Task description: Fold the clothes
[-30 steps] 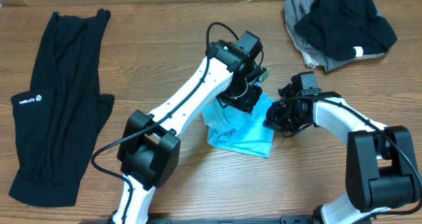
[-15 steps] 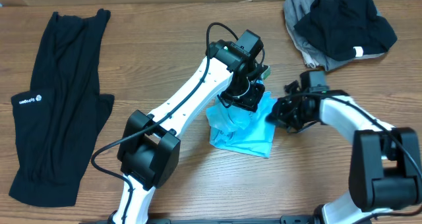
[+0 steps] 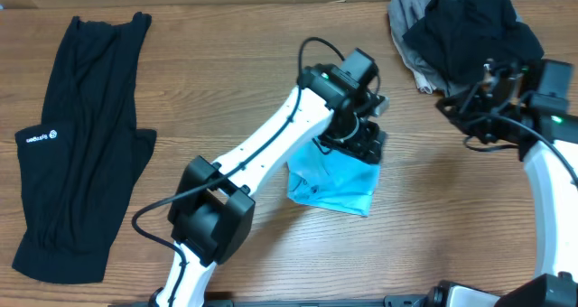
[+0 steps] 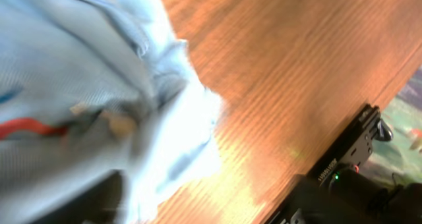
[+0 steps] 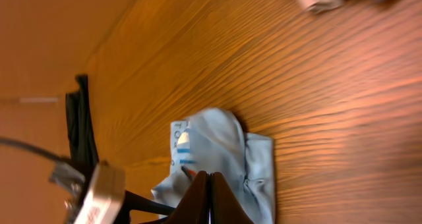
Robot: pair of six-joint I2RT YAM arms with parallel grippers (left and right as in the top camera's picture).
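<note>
Light blue T-shirt (image 3: 336, 188) lies crumpled at mid-frame on the wooden table (image 3: 226, 63).
Left gripper (image 3: 361, 143) sits over its upper edge, jaws wide open; right gripper (image 5: 210, 178), fingers pressed together, hovers upper right beside the dark pile (image 3: 470, 32).

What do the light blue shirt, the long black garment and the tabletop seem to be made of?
Light blue shirt: soft matte knit, probably cotton; it crumples in loose folds.
Long black garment: thin, smooth fabric; it lies flat in fine creases.
Tabletop: wood or wood-look laminate, slight sheen; grain lines show.
</note>
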